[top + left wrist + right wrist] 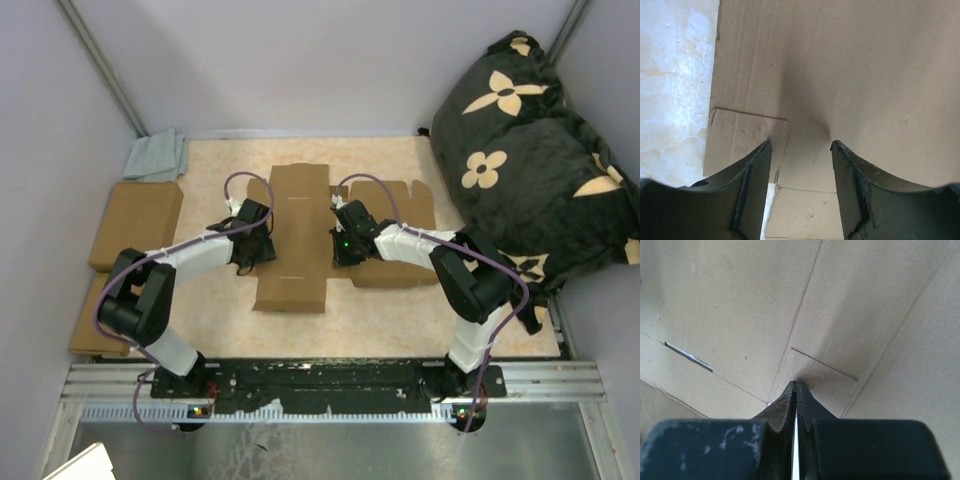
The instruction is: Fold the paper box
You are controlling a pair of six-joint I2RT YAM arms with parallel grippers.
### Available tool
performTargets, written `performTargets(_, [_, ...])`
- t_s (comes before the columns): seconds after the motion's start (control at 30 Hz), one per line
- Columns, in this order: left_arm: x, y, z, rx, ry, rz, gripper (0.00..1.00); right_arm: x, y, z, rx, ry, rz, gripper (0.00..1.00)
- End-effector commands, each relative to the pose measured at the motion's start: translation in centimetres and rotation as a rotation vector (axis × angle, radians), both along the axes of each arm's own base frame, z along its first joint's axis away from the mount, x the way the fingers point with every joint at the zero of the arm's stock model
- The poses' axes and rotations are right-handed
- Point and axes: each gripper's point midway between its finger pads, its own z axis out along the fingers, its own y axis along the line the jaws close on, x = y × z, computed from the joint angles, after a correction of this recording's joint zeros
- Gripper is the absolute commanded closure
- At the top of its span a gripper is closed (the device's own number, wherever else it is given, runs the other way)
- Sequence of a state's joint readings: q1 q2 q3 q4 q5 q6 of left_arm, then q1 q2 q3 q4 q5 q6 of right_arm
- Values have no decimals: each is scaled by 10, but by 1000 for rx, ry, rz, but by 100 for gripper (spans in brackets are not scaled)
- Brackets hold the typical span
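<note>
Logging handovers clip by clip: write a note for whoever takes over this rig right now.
Left claw: open, low over the left edge of the paper box, holding nothing.
Right claw: shut, empty, tip apparently pressing the cardboard beside a crease.
The paper box lies as an unfolded sheet mid-table, between both arms.
Done: no fold visibly made.
Left: raise the walls, tuck the flaps, close it.

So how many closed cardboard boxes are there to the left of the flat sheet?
2. One closed cardboard box lies at the far left, just in front of the grey cloth; the other sits nearer the front edge. More may be stacked beneath them, hidden.
</note>
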State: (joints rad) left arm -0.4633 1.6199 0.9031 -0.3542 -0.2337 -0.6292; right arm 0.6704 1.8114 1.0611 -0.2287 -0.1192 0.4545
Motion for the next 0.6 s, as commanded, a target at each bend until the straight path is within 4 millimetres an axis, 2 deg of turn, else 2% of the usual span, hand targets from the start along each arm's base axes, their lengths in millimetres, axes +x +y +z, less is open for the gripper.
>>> performTargets(0.0, [-18, 0, -29, -34, 78, -8, 42, -35, -32, -43, -151, 145, 18, 100])
performTargets(0.1, [-13, -1, -21, -40, 60, -15, 42, -35, -31, -43, -149, 147, 18, 100])
performTargets(0.27, [23, -10, 30, -42, -51, -49, 38, -34, -25, -43, -118, 164, 12, 100])
performTargets(0.37, [57, -10, 66, -38, -143, -49, 34, -34, -18, -43, -80, 180, 10, 100])
performTargets(0.43, [86, -10, 94, -54, -218, -42, 33, -34, -17, -44, -71, 187, 4, 100])
performTargets(0.53, [130, -6, 120, -71, -303, -32, 32, -35, -15, -45, -63, 190, 0, 100])
performTargets(0.57, [146, -5, 120, -67, -314, -33, 32, -35, -15, -46, -62, 192, -2, 100])
